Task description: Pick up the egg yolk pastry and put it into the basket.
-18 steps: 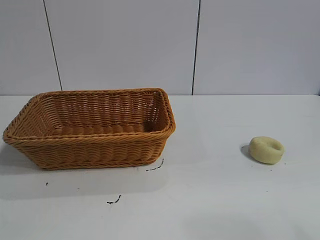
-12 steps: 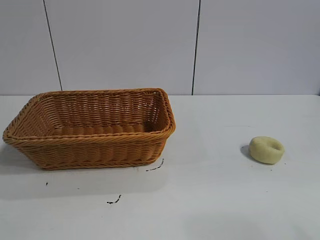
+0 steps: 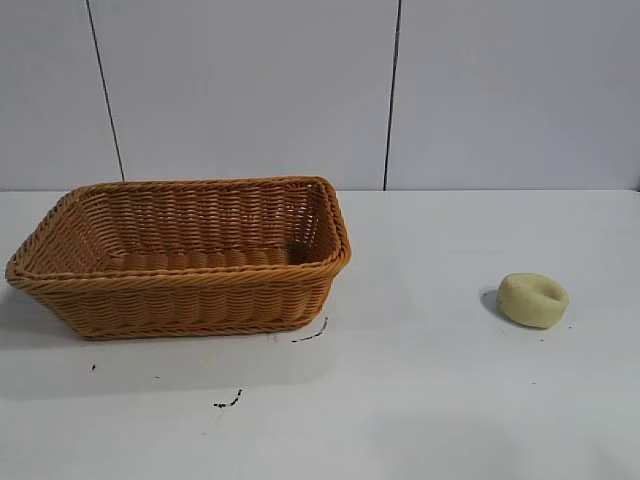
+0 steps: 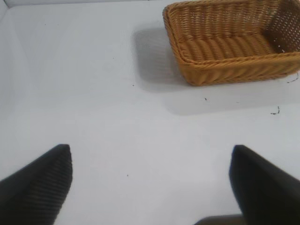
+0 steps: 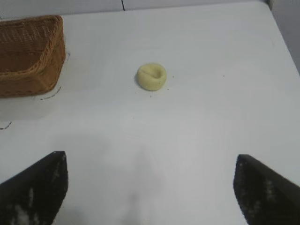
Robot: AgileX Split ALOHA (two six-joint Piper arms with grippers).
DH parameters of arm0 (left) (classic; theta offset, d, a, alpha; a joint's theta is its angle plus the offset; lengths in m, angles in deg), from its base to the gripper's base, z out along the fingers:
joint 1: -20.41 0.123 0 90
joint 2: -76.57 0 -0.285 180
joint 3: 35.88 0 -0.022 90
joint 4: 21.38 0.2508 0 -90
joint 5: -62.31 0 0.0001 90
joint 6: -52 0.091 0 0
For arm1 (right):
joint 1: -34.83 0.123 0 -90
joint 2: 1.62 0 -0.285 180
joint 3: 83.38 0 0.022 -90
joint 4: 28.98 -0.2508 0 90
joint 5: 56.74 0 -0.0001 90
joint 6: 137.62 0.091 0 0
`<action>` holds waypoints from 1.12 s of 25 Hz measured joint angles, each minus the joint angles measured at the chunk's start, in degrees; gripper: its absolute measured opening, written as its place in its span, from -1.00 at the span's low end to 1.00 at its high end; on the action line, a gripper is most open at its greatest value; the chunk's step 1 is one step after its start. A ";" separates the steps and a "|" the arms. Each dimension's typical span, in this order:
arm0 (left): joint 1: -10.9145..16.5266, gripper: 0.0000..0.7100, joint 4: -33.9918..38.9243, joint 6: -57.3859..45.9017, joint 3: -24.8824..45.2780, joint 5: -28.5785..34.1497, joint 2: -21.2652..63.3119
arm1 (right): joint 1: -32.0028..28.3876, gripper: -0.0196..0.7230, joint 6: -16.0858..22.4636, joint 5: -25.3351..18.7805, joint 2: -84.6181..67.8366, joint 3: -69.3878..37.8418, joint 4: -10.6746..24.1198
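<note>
I see the egg yolk pastry [image 3: 533,299] sitting alone on the white tabletop [image 3: 430,400], well apart from the basket [image 3: 180,255] and to its right in the exterior view. Nothing lies between them but bare surface and a few small dark marks [image 3: 228,402] near the basket's front. My left gripper [image 4: 150,180] hangs above the tabletop, jaws spread wide, basket ahead. My right gripper [image 5: 150,183] is likewise spread apart, with the pastry straight ahead.

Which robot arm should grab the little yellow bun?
Probably the right. The egg yolk pastry lies on the table's right side, ahead of the open right gripper; the left gripper faces the basket.
</note>
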 joint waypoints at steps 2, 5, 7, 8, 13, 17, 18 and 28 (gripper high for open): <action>0.00 0.95 0.00 0.00 0.00 0.00 0.00 | 0.00 0.91 0.00 0.10 6.41 1.74 0.05; 0.00 0.95 0.00 0.00 0.00 0.00 0.00 | 0.00 0.92 0.00 0.67 17.49 4.49 1.00; 0.00 0.95 0.00 0.00 0.00 0.00 0.00 | 0.00 0.92 0.30 2.20 25.57 6.33 1.89; 0.00 0.95 0.00 0.00 0.00 0.00 0.00 | 0.00 0.92 0.30 2.95 28.98 7.47 1.94; 0.00 0.95 0.00 0.00 0.00 0.00 0.00 | 0.00 0.92 0.35 6.76 48.06 14.27 1.05; 0.00 0.95 0.00 0.00 0.00 0.00 0.00 | 0.00 0.92 -0.80 7.94 62.54 21.52 0.92; 0.00 0.95 0.00 0.00 0.00 0.00 0.00 | 0.00 0.92 -1.03 8.00 66.01 23.32 0.92; 0.00 0.95 0.00 0.00 0.00 0.00 0.00 | 0.00 0.92 -2.73 6.87 93.09 44.54 1.52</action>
